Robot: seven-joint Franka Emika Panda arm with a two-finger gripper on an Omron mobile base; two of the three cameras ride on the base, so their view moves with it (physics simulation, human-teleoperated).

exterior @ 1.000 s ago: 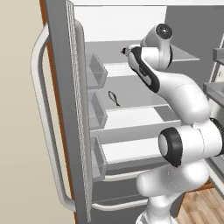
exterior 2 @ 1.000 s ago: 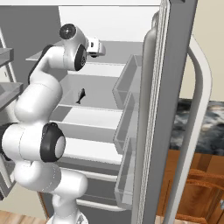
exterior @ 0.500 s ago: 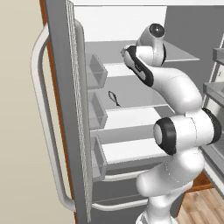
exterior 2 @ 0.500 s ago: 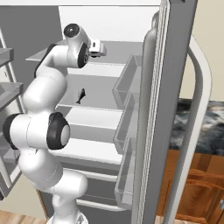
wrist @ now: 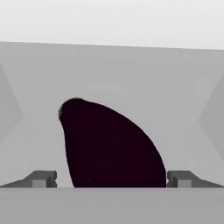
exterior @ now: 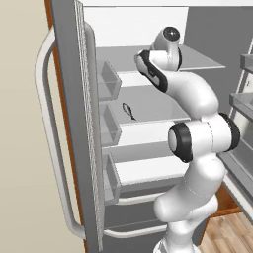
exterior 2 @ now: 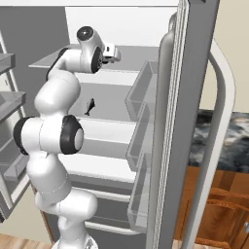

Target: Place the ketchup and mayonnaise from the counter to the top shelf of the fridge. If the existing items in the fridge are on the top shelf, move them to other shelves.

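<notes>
I am lining up the gripper [wrist: 111,179], fingers spread wide, on the dark rounded item [wrist: 109,146] sitting on the fridge's top shelf [exterior: 197,62], and I should centre it between them before closing, since it looks slippery.

White arm [exterior: 197,133] raised, bent forward at its top, jaws spread wide, fingertips [wrist: 43,178] well apart

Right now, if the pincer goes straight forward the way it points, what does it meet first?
Most likely the dark rounded object on the fridge shelf. It sits between the open pincer tips, dead ahead. How far ahead is unclear.
</notes>
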